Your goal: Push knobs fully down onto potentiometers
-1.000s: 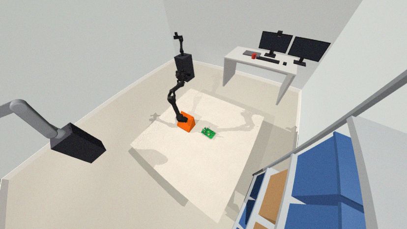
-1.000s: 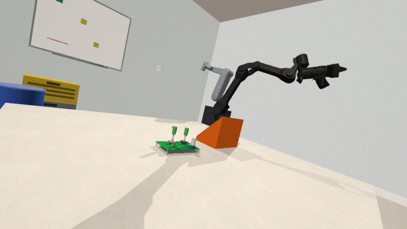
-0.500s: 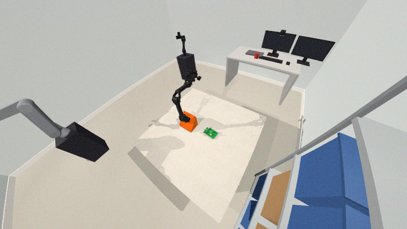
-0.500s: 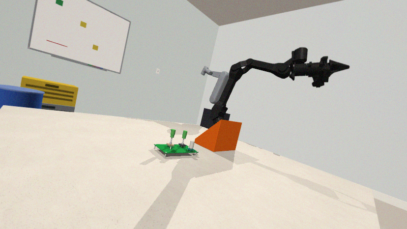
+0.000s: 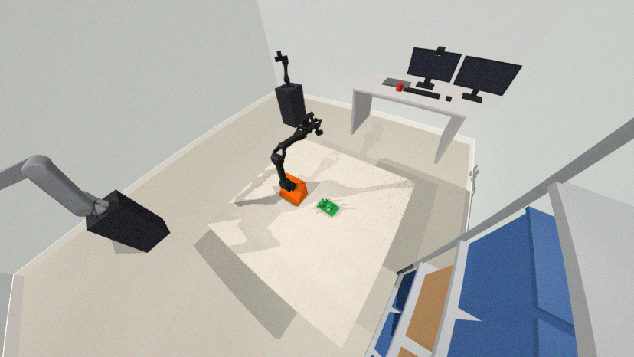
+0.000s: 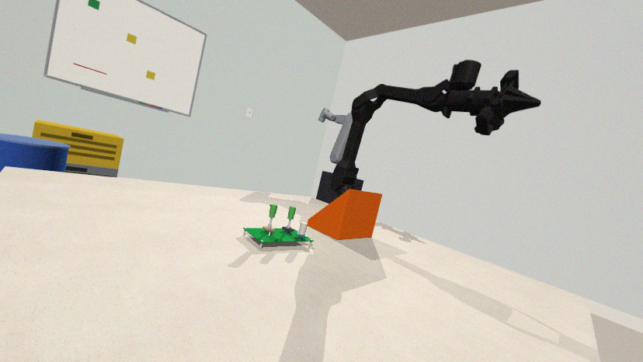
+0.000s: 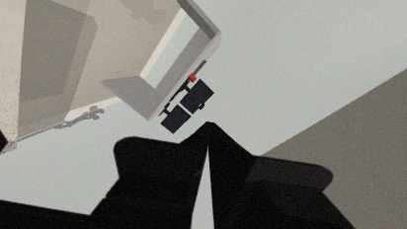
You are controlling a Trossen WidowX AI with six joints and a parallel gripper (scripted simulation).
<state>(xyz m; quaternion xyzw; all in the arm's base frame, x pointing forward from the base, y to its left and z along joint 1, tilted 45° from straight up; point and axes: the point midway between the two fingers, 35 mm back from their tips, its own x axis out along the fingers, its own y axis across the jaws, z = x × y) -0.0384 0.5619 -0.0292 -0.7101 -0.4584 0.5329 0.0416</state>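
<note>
The hand [image 6: 533,102], pressed together on nothing, hangs high, well apart from the circuit board [image 6: 277,235].

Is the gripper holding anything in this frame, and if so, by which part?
Nothing is held. The gripper is shut with its fingers pressed together on nothing, raised high and away from the circuit board, whose two green knobs stand untouched.

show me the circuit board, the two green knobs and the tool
circuit board [image 6: 275,235], exterior view, green top face
left knob [image 6: 272,210], exterior view, green cap
right knob [image 6: 292,211], exterior view, green cap
tool [image 6: 533,102], exterior view, closed tips
</note>
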